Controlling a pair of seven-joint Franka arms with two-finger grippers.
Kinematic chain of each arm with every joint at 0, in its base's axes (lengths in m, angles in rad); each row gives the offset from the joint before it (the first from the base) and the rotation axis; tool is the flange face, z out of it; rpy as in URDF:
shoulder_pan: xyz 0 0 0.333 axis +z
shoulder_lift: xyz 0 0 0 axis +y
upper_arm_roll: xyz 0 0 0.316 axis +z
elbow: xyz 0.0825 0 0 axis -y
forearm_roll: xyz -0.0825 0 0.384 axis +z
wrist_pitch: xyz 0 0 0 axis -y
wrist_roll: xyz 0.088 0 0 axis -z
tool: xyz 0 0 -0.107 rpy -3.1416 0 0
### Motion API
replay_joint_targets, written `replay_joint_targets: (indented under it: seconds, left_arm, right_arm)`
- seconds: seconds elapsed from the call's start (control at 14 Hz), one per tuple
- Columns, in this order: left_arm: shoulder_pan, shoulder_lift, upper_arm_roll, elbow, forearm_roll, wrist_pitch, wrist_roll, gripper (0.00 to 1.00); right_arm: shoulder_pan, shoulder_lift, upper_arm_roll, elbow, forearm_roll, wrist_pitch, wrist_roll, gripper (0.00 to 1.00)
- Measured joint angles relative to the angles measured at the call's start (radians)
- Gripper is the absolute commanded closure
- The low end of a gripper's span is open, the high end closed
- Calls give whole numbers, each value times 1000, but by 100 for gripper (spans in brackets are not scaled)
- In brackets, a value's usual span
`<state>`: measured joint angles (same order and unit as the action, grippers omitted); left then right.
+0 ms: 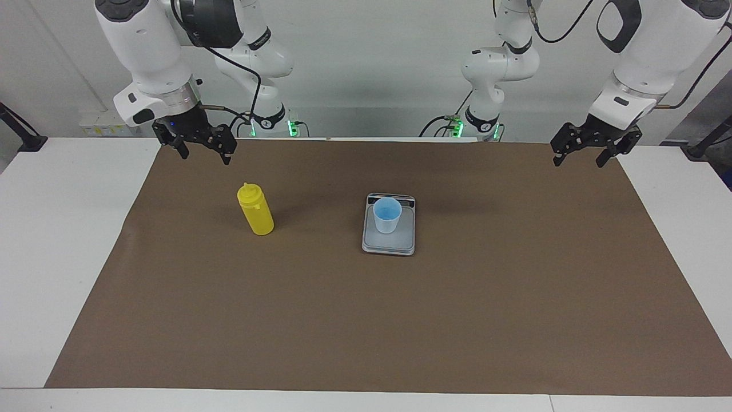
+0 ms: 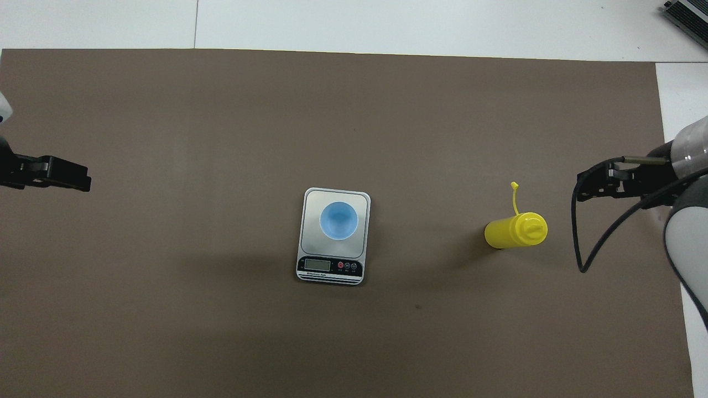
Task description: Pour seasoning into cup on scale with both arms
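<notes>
My right gripper hangs in the air over the brown mat, at my right arm's end of the table. Fingers spread, nothing between them. It is clear of the seasoning, up and off to the side of it, not touching.

The seasoning, 1 yellow squeeze bottle, stands upright on the mat toward my right arm's end. Domed cap on top, a thin yellow tether with its small tip sticking out from the cap, seen best from overhead.

The scale lies flat near the middle of the mat, well apart from the bottle. Its dark display strip faces my end of the table. The cup, light blue, stands upright on the weighing plate, set near its middle. From overhead the cup's mouth is open and round; I cannot tell whether anything is in it.

My left gripper waits in the air over the mat's edge at my left arm's end. Fingers released, holding nothing, well apart from the scale.
</notes>
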<state>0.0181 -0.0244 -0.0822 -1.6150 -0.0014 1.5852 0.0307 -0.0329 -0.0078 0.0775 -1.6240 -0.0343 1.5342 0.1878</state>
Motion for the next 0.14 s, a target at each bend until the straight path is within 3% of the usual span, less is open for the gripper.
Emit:
replay_joint_targets:
  seconds: [0.14]
  left_arm:
    - [0,0,0,0,0,0,0,0]
  right_arm:
    - [0,0,0,0,0,-1,0,0]
